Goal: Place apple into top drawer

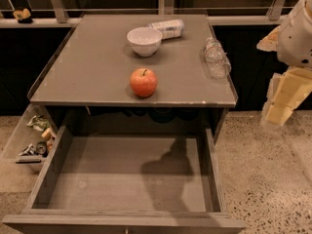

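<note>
This looks like an office break area or a test kitchenette rather than a home, though which of the two is hard to say. The gripper [278, 108] hangs off to the right, above a speckled terrazzo floor [273, 179] of the kind laid in commercial buildings. Left of the gripper stands a plain grey cabinet [97, 67] with its top drawer [122, 179] open. On the cabinet top lie pantry things: an apple [143, 82], a white bowl [144, 40], a snack packet [168, 28] and a clear plastic bottle [216, 57]. Farthest from the gripper, a pale side bin [19, 140] holds wrappers. Beyond the cabinet runs a ledge [29, 22] under dark glass in slanted metal frames [56, 1].
</note>
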Robot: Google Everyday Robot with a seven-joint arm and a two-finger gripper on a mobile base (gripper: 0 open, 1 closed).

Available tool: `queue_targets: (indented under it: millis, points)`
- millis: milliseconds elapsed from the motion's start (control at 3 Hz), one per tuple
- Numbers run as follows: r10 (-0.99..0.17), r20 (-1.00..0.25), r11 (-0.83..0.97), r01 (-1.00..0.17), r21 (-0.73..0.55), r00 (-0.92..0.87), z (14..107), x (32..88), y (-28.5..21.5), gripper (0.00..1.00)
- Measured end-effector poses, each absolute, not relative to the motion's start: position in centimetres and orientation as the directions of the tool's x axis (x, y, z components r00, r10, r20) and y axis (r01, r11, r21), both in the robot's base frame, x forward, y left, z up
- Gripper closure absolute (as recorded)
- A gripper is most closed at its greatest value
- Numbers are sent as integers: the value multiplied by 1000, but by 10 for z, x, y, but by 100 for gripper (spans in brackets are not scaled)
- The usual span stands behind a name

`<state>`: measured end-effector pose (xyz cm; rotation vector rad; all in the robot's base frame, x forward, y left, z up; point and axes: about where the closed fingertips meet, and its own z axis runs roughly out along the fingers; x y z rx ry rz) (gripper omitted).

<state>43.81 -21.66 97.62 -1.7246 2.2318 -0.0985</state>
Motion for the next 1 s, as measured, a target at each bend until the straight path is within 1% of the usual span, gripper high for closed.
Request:
queue_targets:
  millis: [333, 667, 1000]
  points:
    - [-953, -208, 270, -931, -247, -221, 977, 438, -216, 0]
    - [-948, -241, 266, -932, -246, -207, 964, 453, -216, 0]
    - [-938, -307, 244, -938, -248, -163, 939, 494, -212, 0]
